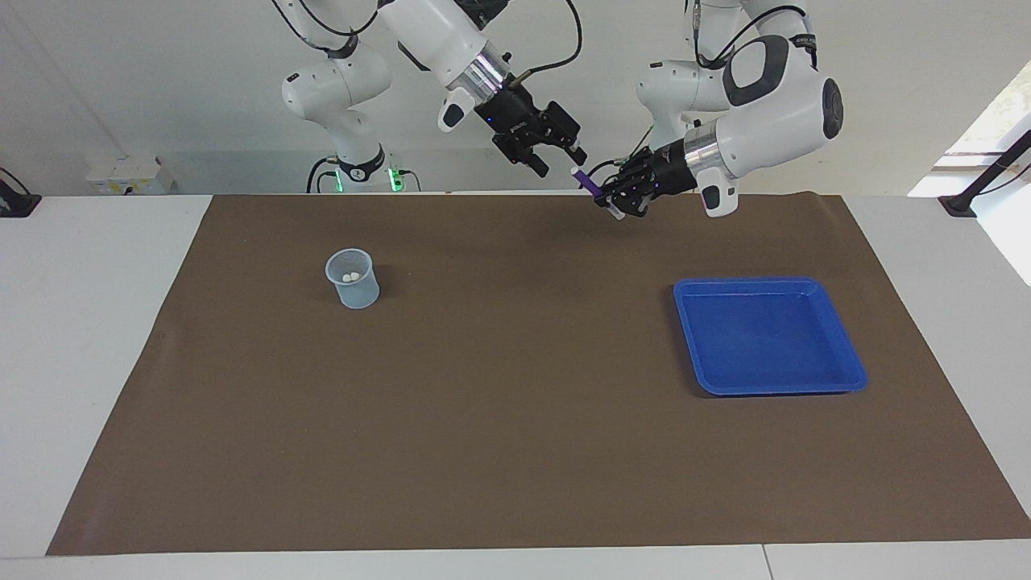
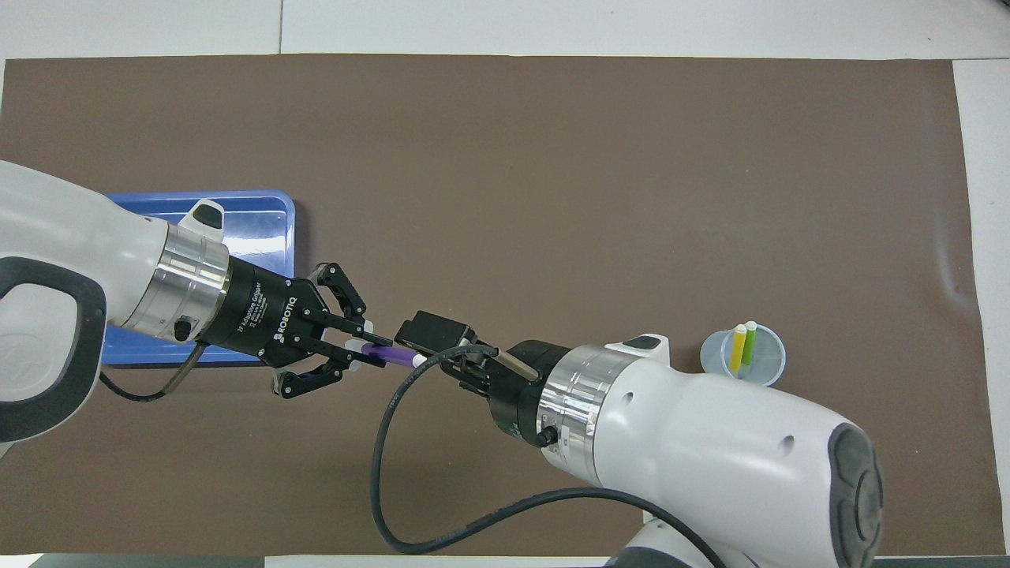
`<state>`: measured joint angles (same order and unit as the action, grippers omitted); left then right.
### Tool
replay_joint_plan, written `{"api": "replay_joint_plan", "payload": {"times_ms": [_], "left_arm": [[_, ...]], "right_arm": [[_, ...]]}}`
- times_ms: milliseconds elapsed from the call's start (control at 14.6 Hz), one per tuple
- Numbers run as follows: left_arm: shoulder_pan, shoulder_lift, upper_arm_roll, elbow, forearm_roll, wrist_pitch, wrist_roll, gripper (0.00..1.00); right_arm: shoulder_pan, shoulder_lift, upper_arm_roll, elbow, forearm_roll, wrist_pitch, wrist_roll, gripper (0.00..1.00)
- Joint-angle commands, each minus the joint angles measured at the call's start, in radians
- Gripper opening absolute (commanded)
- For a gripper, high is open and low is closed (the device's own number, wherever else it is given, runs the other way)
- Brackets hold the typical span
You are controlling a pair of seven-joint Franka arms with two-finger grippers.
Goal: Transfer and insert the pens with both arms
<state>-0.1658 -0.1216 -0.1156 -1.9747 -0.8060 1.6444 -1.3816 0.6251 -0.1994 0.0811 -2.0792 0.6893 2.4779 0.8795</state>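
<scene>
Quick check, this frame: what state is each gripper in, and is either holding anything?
Left gripper: shut on the purple pen, raised over the brown mat.
Right gripper: open, empty, right beside the pen's upper end.

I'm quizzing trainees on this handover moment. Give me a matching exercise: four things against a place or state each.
1 purple pen
2 yellow pen
3 blue tray
4 right claw

a in the cup
b gripped by the left claw
c open
d at the left arm's end of the mat

Pairs: 1-b, 2-a, 3-d, 4-c
</scene>
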Motion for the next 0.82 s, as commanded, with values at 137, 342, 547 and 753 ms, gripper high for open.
{"api": "replay_joint_plan", "payload": {"times_ms": [137, 342, 547, 753], "left_arm": [[-0.02, -0.043, 0.002, -0.041, -0.028, 0.043, -0.059, 0.0], [-0.024, -0.043, 0.001, -0.041, -0.03, 0.052, -0.069, 0.0], [-0.024, -0.049, 0.001, -0.041, -0.036, 0.057, -0.076, 0.0], [-0.024, -0.049, 0.001, -0.041, -0.044, 0.06, -0.079, 0.0]], "right_arm": [[0.007, -0.002, -0.001, -0.001, 0.022, -0.001, -0.004, 0.7], [0.008, -0.002, 0.0, -0.001, 0.022, -0.002, -0.004, 0.65], [0.008, -0.003, 0.0, -0.001, 0.022, -0.004, -0.004, 0.5], [0.008, -0.003, 0.0, -0.002, 0.022, -0.005, -0.005, 0.28]]}}
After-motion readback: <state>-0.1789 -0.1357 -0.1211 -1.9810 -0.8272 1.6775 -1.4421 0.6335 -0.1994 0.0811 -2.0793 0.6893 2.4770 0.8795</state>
